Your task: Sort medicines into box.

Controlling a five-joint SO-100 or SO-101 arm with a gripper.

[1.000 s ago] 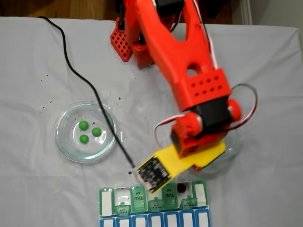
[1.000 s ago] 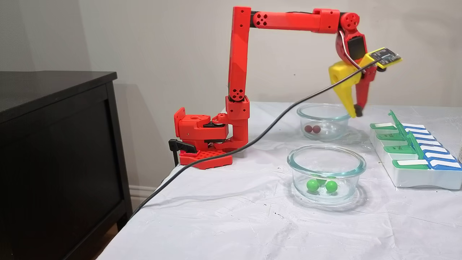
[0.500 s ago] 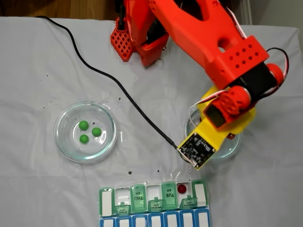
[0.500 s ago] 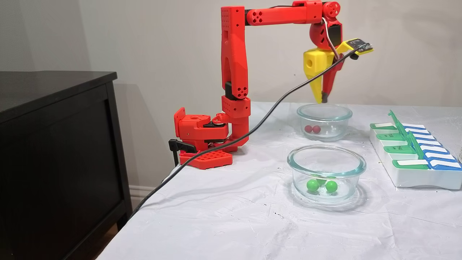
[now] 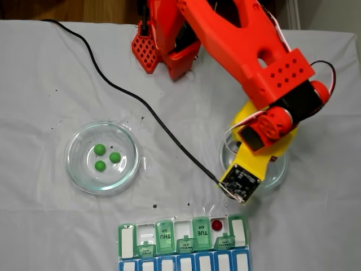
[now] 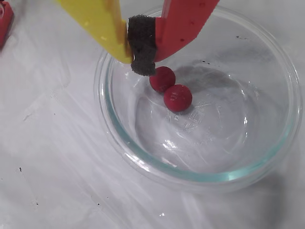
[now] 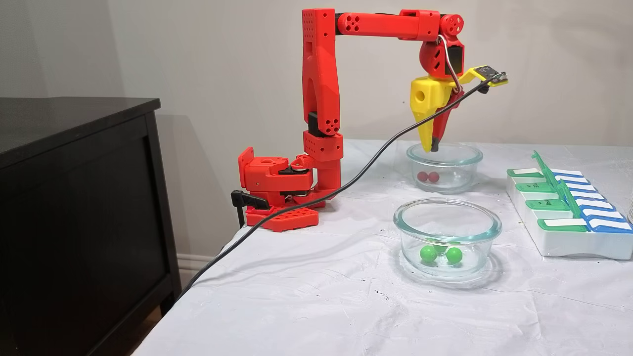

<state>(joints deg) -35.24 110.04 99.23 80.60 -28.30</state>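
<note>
The arm and its yellow camera mount cover most of the far glass dish [image 5: 280,172] in a fixed view, hiding the pills inside. The pill organizer [image 5: 183,243] is cut off by that picture's lower edge, its blue row half lost. In another fixed view the third green pill [image 7: 439,246] sits mostly behind two others.

The pincer [image 7: 431,147] hangs closed at the rim of the far glass bowl [image 7: 444,166], which holds two red pills [image 7: 428,176]. The near bowl [image 7: 447,237] holds green pills [image 7: 440,254]; the pill box [image 7: 568,212] sits right on the bench [image 7: 321,296].
</note>
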